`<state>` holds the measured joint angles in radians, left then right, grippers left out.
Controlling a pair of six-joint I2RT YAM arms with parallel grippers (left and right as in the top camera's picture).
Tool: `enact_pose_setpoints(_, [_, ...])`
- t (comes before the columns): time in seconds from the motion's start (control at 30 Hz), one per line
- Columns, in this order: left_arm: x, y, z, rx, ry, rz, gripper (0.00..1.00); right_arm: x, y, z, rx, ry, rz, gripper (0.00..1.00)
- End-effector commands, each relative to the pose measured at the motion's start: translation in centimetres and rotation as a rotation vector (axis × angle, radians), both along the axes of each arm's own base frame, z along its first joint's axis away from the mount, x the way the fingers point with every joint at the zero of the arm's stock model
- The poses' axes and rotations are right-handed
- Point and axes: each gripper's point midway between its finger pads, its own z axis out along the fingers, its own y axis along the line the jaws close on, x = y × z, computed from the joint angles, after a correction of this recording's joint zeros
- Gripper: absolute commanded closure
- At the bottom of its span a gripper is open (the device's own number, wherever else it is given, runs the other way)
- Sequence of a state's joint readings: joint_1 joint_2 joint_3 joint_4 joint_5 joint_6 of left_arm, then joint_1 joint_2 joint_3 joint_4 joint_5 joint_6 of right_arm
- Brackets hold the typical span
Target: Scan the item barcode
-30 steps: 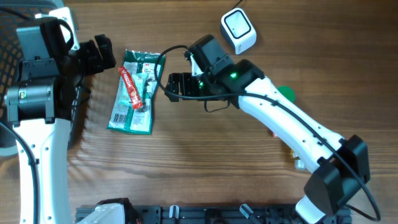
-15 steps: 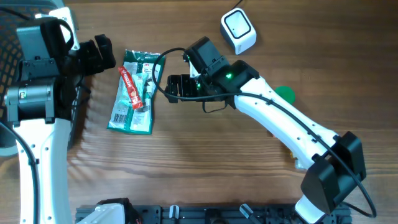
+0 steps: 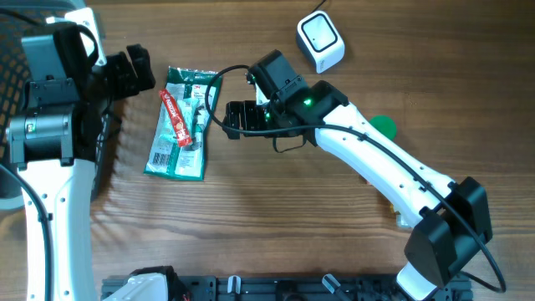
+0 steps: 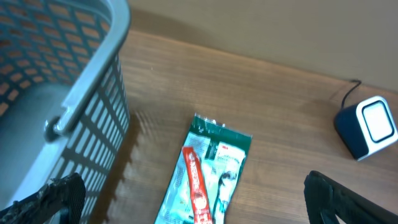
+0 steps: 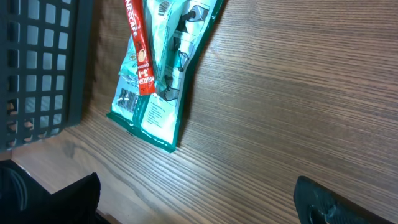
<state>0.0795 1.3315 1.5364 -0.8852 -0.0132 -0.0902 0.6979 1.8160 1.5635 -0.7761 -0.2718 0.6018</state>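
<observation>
Left gripper (image 3: pixel 142 71) and right gripper (image 3: pixel 226 118) both gape, empty. The green packet (image 3: pixel 177 125) looks light, floppy and slick. I'd pinch its long edge.

The left gripper (image 3: pixel 138 72) is hanging wide open and empty at the left. The right arm (image 3: pixel 376 163) is reaching diagonally across, and the right gripper (image 3: pixel 226 117) is gaping open, pointing left, gripping nothing.

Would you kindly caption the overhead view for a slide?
Open right gripper poised beside a green plastic packet topped by a red sachet; white cube scanner nearby.
</observation>
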Motion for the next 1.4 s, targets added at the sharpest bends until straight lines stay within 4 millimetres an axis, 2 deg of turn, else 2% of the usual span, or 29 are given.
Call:
enact_pose_setpoints(0.0, [0.4,-1.0,0.2,-0.035,-0.008,-0.054,0.0,0.2,-0.2,-0.8,-0.022,0.003,-0.01,0.0])
enact_pose_setpoints(0.07, [0.7,-1.0,-1.1,-0.041,0.028,-0.055,0.0,0.2,-0.2,-0.8,-0.021,0.003,-0.01,0.0])
enact_pose_setpoints(0.13, [1.1,-0.9,-3.1,-0.045,0.091,-0.051,0.18,0.2,-0.2,-0.8,-0.022,0.003,-0.01,0.0])
enact_pose_setpoints(0.27, [2.5,-0.3,-8.2,-0.038,0.228,-0.027,0.3,0.3,-0.4,-0.8,-0.03,-0.003,-0.015,0.0])
enact_pose_setpoints(0.33, [3.4,-0.2,-11.3,-0.046,0.309,-0.026,0.3,0.6,-0.7,-0.9,-0.048,-0.018,-0.029,0.0])
enact_pose_setpoints(0.4, [3.9,-0.2,-13.6,-0.041,0.366,-0.041,0.29,0.9,-0.9,-1.0,-0.063,-0.031,-0.04,0.0])
enact_pose_setpoints(0.53, [4.3,-1.3,-18.7,-0.026,0.501,-0.182,0.13,1.2,-1.2,-1.0,-0.077,-0.043,-0.051,0.0])
enact_pose_setpoints(0.67, [4.1,-1.7,-23.3,-0.047,0.62,-0.231,0.12,1.6,-1.7,-1.2,-0.105,-0.061,-0.07,0.0])
enact_pose_setpoints(0.8, [3.7,-2.4,-26.7,-0.074,0.698,-0.276,0.11,1.8,-2.2,-1.3,-0.125,-0.067,-0.083,0.0])
enact_pose_setpoints(0.97, [3.3,-3.7,-29.4,-0.05,0.761,-0.366,0.09,1.8,-2.2,-1.3,-0.124,-0.068,-0.083,0.0])
enact_pose_setpoints(1.03, [3.1,-4.3,-30.1,-0.047,0.78,-0.384,0.01,1.8,-2.2,-1.3,-0.124,-0.068,-0.083,0.0])
enact_pose_setpoints(1.07, [3.0,-4.6,-30.4,-0.045,0.787,-0.391,0.0,1.8,-2.2,-1.3,-0.124,-0.068,-0.083,0.0])
enact_pose_setpoints(1.37, [2.1,-5.8,-31.7,-0.054,0.843,-0.401,0.09,1.8,-2.2,-1.3,-0.125,-0.068,-0.082,0.0])
